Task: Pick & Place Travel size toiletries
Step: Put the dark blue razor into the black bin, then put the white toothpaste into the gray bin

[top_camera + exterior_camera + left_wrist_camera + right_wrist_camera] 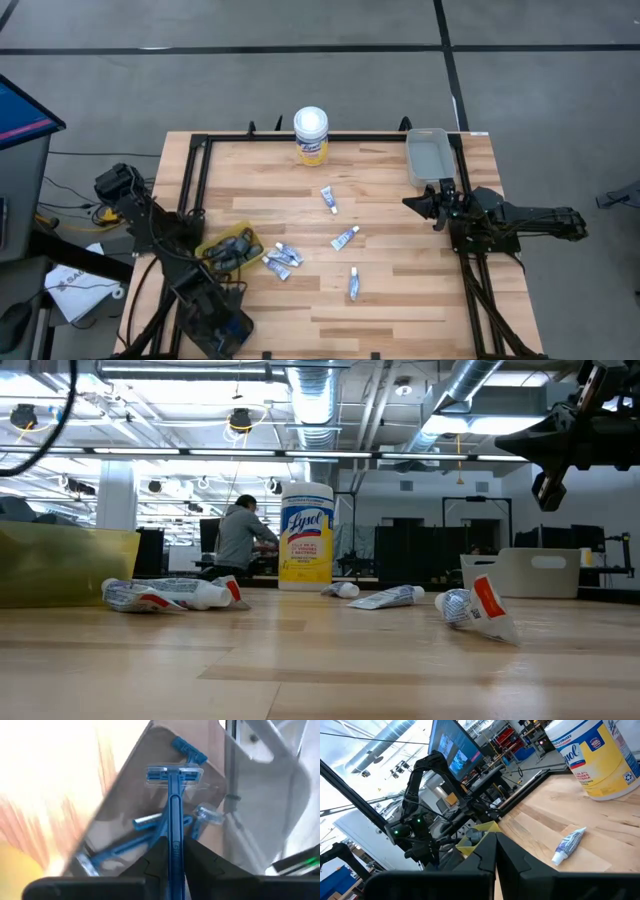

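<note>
White toothpaste tubes (175,595) lie scattered across a wooden desk (320,660), with a Lysol canister (306,535) standing behind them. A dark pincer (548,488) hangs at upper right above a grey bin (535,572).

We saw small white tubes (345,238) with blue print lying flat and scattered across the table's middle, three (282,260) of them close together beside the yellow bin. Dark grey sticks (233,250) lay piled in that bin. A blue razor (172,815) stood pinched upright, others (150,832) lying crossed behind it.
</note>
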You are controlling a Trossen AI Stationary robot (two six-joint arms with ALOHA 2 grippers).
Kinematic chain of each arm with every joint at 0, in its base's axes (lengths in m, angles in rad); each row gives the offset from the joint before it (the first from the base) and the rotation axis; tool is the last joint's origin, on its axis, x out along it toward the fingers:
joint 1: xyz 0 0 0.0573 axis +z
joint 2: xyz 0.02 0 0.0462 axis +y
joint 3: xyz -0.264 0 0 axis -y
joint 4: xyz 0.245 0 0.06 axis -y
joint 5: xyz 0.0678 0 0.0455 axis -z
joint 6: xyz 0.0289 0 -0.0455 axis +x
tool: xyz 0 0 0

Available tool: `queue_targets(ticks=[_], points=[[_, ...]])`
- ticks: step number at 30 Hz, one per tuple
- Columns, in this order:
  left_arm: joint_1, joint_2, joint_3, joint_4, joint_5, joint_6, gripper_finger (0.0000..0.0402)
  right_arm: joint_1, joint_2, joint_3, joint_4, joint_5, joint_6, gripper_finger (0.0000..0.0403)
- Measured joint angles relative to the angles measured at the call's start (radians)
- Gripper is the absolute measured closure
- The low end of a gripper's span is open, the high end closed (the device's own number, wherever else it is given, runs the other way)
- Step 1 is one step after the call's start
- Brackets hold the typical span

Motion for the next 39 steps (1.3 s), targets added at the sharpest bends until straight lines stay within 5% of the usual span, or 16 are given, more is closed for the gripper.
queue_targets(ticks=[9, 20, 39], points=[[0.017, 0.0, -0.032, 0.03, 0.0, 0.239, 0.0351, 0.0, 0.0, 0.0, 0.0, 0.0, 0.0, 0.0403], [0.017, 0.0, -0.056, 0.042, 0.0, 0.26, 0.0317, 0.0, 0.0, 0.0, 0.0, 0.0, 0.0, 0.0403], [0.166, -0.212, -0.056, 0.342, -0.033, -0.058, 0.0286, 0.0, 0.0, 0.0, 0.0, 0.0, 0.0, 0.0403]])
